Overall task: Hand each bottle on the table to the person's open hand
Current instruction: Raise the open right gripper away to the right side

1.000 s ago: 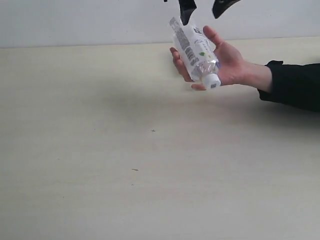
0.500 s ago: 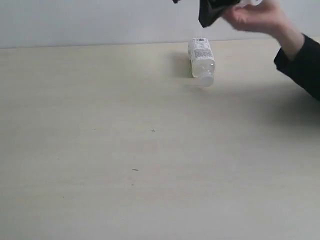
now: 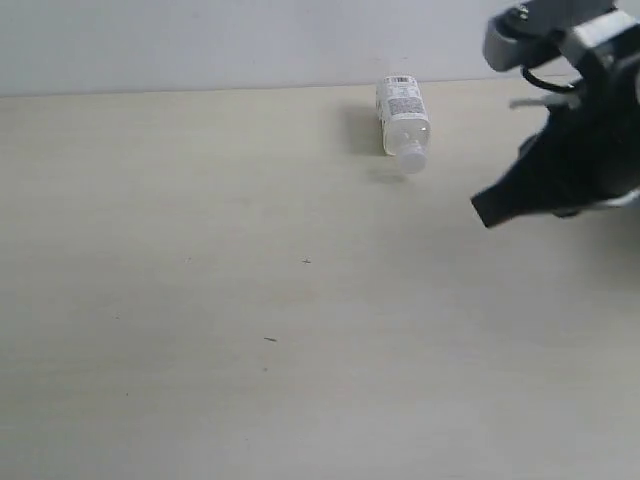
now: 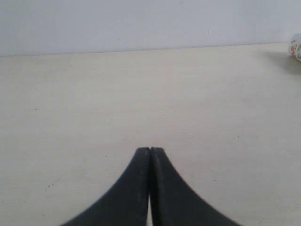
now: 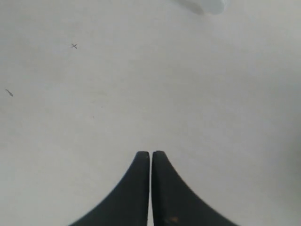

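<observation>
One white-labelled bottle [image 3: 403,122] with a white cap lies on its side near the far edge of the table [image 3: 200,380], cap toward the camera. My right gripper [image 3: 487,212] hangs shut and empty over the table's right side, to the right of the bottle and nearer the camera. In the right wrist view its fingertips [image 5: 150,153] are pressed together and the bottle's cap [image 5: 209,5] shows blurred at the frame's edge. My left gripper [image 4: 150,149] is shut on nothing, low over bare table; a sliver of the bottle [image 4: 297,47] shows far off. The person's hand is out of view.
A pale wall [image 3: 200,40] runs behind the table's far edge. A few tiny dark specks [image 3: 306,261] mark the tabletop. The right arm's grey and black body [image 3: 570,120] fills the upper right of the exterior view.
The person's hand took its bottle away and left the view. The right arm swung down into the right side of the exterior view. The bottle on the table was hidden behind the hand before.
</observation>
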You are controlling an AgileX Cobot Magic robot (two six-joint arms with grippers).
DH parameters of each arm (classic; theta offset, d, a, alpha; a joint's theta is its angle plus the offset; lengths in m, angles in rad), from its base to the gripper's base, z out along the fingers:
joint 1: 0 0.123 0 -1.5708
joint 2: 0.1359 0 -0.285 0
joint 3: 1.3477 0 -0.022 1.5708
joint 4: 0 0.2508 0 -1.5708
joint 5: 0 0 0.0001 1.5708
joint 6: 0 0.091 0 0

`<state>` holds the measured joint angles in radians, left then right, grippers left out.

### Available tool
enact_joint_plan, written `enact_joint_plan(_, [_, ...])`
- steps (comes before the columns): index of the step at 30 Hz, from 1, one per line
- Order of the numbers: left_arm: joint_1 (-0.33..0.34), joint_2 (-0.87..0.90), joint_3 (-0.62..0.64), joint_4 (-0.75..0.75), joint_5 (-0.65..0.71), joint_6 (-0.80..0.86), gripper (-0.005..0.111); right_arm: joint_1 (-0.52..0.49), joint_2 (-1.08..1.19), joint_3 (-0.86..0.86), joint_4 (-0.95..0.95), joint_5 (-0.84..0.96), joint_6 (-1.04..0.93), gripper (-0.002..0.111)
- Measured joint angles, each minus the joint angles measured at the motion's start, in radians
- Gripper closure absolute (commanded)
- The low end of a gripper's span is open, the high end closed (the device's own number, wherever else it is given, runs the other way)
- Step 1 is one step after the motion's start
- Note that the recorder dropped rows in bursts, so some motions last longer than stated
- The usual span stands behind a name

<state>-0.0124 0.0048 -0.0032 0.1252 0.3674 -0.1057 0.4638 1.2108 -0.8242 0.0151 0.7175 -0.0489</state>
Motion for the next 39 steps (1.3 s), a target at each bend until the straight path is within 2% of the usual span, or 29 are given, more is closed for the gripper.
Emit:
enact_joint_plan(6, [0.000, 0.000, 0.000, 0.000, 0.000, 0.000, 0.104, 0.000, -0.360, 0.216, -0.002, -0.139, -0.061, 0.106])
enact_joint_plan(10, [0.000, 0.000, 0.000, 0.000, 0.000, 0.000, 0.104, 0.000, -0.537, 0.223, -0.015, -0.179, -0.072, 0.106])
enact_joint_plan(13, [0.000, 0.000, 0.000, 0.000, 0.000, 0.000, 0.104, 0.000, -0.579, 0.230, -0.015, -0.190, -0.072, 0.106])
enact_joint_plan(20, [0.000, 0.000, 0.000, 0.000, 0.000, 0.000, 0.104, 0.000, -0.763, 0.416, -0.015, -0.386, -0.072, 0.106])
enact_joint_plan(31, [0.000, 0.000, 0.000, 0.000, 0.000, 0.000, 0.104, 0.000, -0.977, 0.424, -0.015, -0.403, -0.074, 0.106])
enact_joint_plan(39, [0.000, 0.000, 0.000, 0.000, 0.000, 0.000, 0.104, 0.000, -1.019, 0.473, -0.051, -0.440, -0.074, 0.106])
